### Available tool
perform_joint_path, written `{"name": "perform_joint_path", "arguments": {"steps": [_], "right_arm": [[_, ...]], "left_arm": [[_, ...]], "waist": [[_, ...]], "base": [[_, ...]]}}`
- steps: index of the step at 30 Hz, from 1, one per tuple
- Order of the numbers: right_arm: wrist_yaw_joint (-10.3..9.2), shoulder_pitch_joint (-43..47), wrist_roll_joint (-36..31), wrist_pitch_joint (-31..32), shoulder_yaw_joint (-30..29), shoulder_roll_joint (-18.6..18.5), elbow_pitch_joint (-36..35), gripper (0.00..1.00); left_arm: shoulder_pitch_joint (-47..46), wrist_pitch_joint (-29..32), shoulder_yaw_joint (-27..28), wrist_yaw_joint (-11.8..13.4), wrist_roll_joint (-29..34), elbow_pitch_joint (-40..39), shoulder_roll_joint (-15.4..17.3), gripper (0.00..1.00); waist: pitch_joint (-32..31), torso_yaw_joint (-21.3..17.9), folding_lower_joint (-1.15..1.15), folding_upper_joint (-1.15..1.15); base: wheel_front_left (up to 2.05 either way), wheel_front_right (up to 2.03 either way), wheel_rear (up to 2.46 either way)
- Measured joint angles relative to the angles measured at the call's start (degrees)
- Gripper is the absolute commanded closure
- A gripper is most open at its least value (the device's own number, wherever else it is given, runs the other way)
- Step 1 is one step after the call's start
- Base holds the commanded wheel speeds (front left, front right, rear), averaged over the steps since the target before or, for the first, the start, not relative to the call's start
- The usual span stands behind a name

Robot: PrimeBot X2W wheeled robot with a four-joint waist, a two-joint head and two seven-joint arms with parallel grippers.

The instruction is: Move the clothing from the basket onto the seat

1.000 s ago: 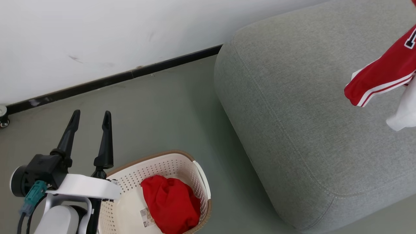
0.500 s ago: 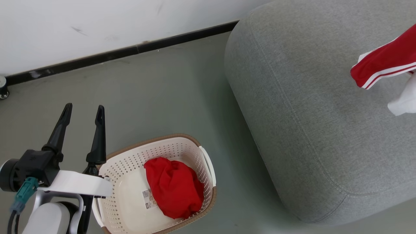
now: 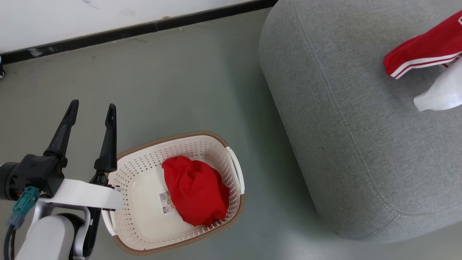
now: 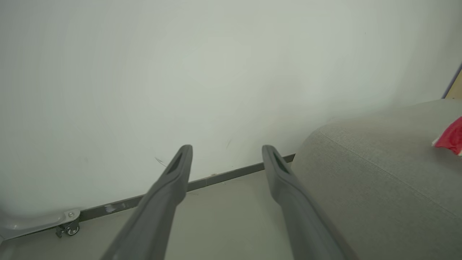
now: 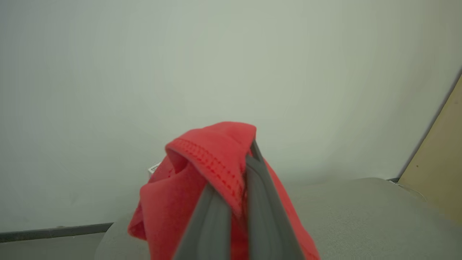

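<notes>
A plain red piece of clothing (image 3: 195, 191) lies bunched in the cream perforated basket (image 3: 139, 173) on the floor. My left gripper (image 3: 92, 106) stands open and empty just left of the basket, seen too as the left gripper (image 4: 227, 150). The big grey seat (image 3: 353, 126) is at the right. Over its far right hangs red clothing with white stripes (image 3: 422, 54), with a white piece (image 3: 438, 95) beside it. My right gripper (image 5: 242, 169) is shut on that red clothing (image 5: 202, 159). I cannot tell whether the fabric touches the seat (image 5: 361, 216).
A white wall with a dark baseboard (image 3: 144, 27) runs along the back. Grey floor (image 3: 162, 90) lies open between wall, basket and seat. A small caster wheel (image 4: 66, 229) sits by the wall at the left. A tan panel (image 5: 440, 162) stands at the far right.
The head camera has tilted, so the whole picture has slid up and right. Relative to the seat, the striped clothing has edged slightly left. The left gripper stays open beside the basket.
</notes>
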Motion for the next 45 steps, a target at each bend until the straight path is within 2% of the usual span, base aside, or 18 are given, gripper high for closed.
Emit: {"name": "perform_joint_path", "arguments": {"steps": [13,22,29,35,45], "right_arm": [[0.0,4.4,0.1,-3.8,2.8,5.3,7.0,1.0],[0.0,5.3,1.1,-6.9,3.5,7.0,11.0,1.0],[0.0,7.4,1.1,-8.9,6.4,8.1,14.1,1.0],[0.0,7.7,0.5,-9.9,6.5,11.3,15.5,1.0],[0.0,10.1,0.5,-10.4,6.7,11.4,19.7,1.0]], "left_arm": [[-1.6,1.5,-0.7,-0.2,0.6,-0.8,1.3,0.0],[-2.7,1.9,-0.6,-0.2,1.1,-1.3,1.5,0.0],[-3.8,2.0,-0.5,-0.2,1.1,-1.6,1.7,0.0],[-3.8,2.0,-0.2,-0.2,1.1,-1.6,1.7,0.0],[-3.8,1.6,-0.2,-0.2,1.1,-1.4,1.5,0.0]], "waist": [[4.0,0.3,0.0,0.0],[6.0,0.0,0.0,0.0],[7.2,-0.2,0.0,0.0],[7.5,-0.5,0.0,0.0],[7.3,-0.7,0.0,0.0]], "base": [[0.0,0.0,0.0],[0.0,0.0,0.0],[0.0,0.0,0.0],[0.0,0.0,0.0],[0.0,0.0,0.0]]}}
